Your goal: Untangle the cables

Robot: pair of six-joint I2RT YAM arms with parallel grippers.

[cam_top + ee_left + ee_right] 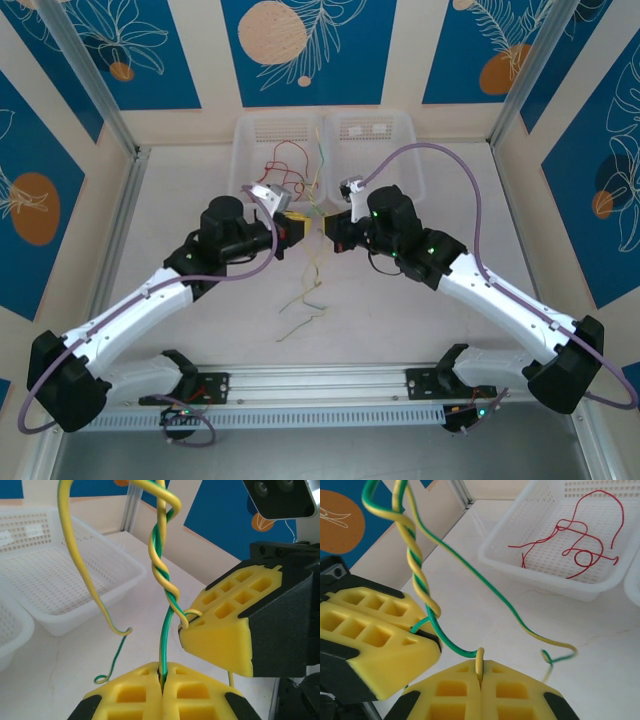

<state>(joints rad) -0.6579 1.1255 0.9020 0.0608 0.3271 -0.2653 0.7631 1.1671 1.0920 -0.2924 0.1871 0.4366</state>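
Two twisted yellow-green cables (162,575) | left pincer (162,680) clamped on them | right pincer (480,672) likewise | red cables (570,540) in basket (545,580)

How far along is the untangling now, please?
Done: the red cables lie in a basket. In hand: the left gripper is shut on the green strand, the right gripper on the yellow strand. Left: those two strands are wound around each other above the grippers, so the twist has yet to be undone.
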